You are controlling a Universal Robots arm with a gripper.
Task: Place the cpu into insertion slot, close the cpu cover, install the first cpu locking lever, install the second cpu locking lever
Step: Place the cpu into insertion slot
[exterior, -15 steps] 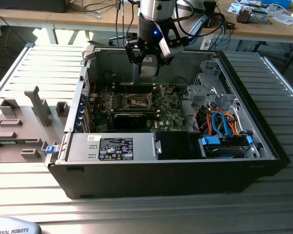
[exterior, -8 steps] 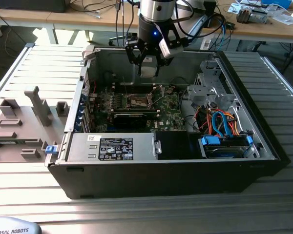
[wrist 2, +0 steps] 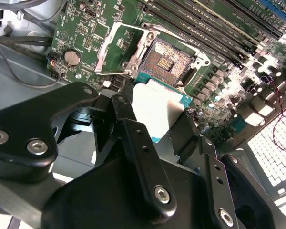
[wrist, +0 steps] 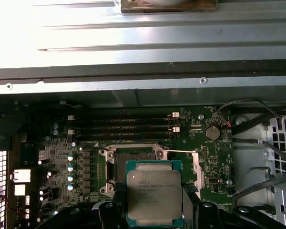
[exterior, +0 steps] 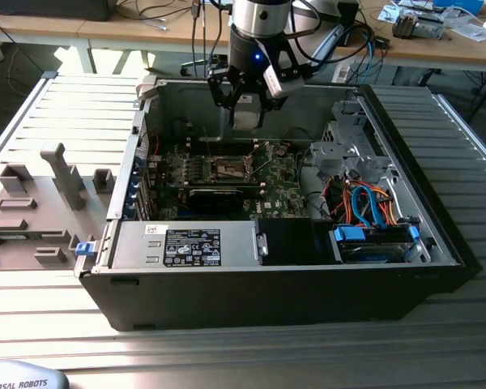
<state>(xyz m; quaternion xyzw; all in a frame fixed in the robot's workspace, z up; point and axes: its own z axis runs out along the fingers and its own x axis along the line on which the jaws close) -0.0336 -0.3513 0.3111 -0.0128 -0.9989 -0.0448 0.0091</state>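
Note:
My gripper hangs over the back part of the open computer case, shut on the cpu. In both wrist views the cpu is a silver-topped square chip with a teal edge, pinched between the black fingers. It is held above the green board, apart from it. The insertion slot lies open with its dark pin field bare, and the chip partly hides it in the first wrist view. The cpu cover is flipped back beside the slot. A thin lever wire is swung loose.
The case's grey back wall rises close behind the gripper. Black memory slots run along one side of the socket, and a coin battery sits on the cover's side. A drive cage and coloured cables fill the exterior view's right.

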